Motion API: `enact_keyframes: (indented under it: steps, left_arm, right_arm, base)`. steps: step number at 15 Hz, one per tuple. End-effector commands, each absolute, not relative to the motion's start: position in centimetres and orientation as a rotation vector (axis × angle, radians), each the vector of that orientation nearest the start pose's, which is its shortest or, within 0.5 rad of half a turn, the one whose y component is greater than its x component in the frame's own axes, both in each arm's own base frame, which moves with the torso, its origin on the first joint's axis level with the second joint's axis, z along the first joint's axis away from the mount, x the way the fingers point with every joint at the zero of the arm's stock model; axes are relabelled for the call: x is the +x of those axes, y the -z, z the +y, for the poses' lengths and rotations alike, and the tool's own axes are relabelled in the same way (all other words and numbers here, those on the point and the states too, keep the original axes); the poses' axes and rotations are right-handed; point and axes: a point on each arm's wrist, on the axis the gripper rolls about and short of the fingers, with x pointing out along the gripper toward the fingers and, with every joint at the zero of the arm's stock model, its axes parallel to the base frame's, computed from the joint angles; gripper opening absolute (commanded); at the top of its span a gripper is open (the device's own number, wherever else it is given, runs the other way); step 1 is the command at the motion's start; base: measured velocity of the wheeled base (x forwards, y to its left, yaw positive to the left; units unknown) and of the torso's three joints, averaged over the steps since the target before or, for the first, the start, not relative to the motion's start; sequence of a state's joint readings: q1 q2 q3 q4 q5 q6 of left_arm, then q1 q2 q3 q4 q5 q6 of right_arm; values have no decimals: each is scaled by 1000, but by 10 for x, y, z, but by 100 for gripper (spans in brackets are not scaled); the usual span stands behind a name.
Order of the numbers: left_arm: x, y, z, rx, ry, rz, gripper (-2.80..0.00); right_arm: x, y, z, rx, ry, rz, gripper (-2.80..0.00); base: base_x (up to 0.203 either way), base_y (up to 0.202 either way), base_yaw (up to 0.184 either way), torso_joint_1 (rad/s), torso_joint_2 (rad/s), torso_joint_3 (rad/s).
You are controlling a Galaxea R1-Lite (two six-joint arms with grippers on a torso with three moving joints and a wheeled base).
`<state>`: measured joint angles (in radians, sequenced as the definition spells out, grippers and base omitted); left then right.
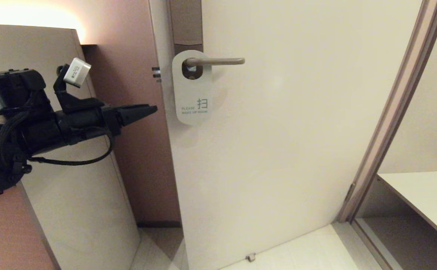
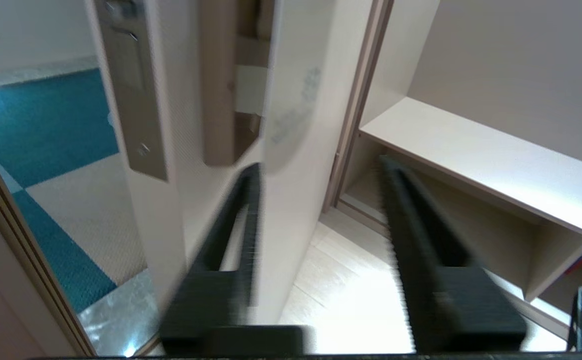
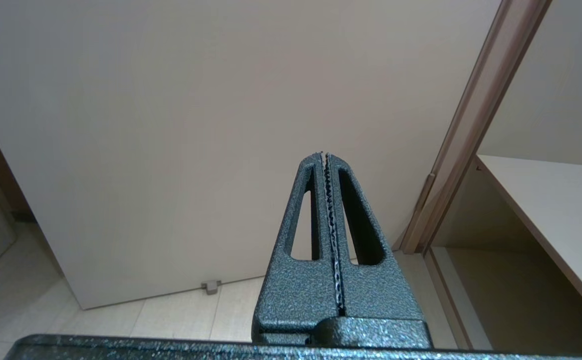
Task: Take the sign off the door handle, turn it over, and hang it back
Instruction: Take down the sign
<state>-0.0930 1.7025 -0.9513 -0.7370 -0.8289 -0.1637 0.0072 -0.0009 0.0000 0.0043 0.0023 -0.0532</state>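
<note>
Left gripper (image 1: 152, 109), black, on a black cabled arm, was held out level at the far left, its tips aimed toward the door edge. In the left wrist view its two serrated black fingers (image 2: 410, 220) stood wide apart with nothing between them.

Just ahead of those tips and a little higher hung the sign (image 1: 191, 88), a flat rounded oblong card, white side out, printed "PLEASE MAKE UP ROOM". Its oval hole was threaded over the door handle (image 1: 218, 61), a slim horizontal grey-beige metal lever, and the card lay flat against the pale cream door (image 1: 278, 150). Gripper and sign were near but apart, not touching. Above the sign rose the tall narrow brownish-grey lock plate (image 1: 186, 22).

Right gripper (image 3: 326, 160), dark speckled metal, appeared in its wrist view only, facing the lower door panel. Its toothed fingers were pressed together, empty. Further right of it stood a beige door frame (image 3: 475, 115) and a pale shelf (image 3: 555, 200).
</note>
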Motion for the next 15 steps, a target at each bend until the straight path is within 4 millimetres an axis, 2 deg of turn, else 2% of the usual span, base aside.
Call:
enact_keyframes:
  steps: [1, 11, 15]
  left_arm:
    - [322, -230, -48, -159, 928, 88, 0]
    - [362, -234, -54, -158, 1096, 73, 0]
    - [366, -236, -65, -171, 1124, 77, 0]
  right_arm:
    - [-23, -75, 0, -54, -11, 4, -280]
    - [-23, -75, 0, -54, -11, 4, -280]
    - [-23, -75, 0, -54, -11, 4, -280]
  base:
    - [0, 0, 0, 0, 0, 0]
    - [0, 0, 0, 0, 0, 0]
    - [0, 0, 0, 0, 0, 0]
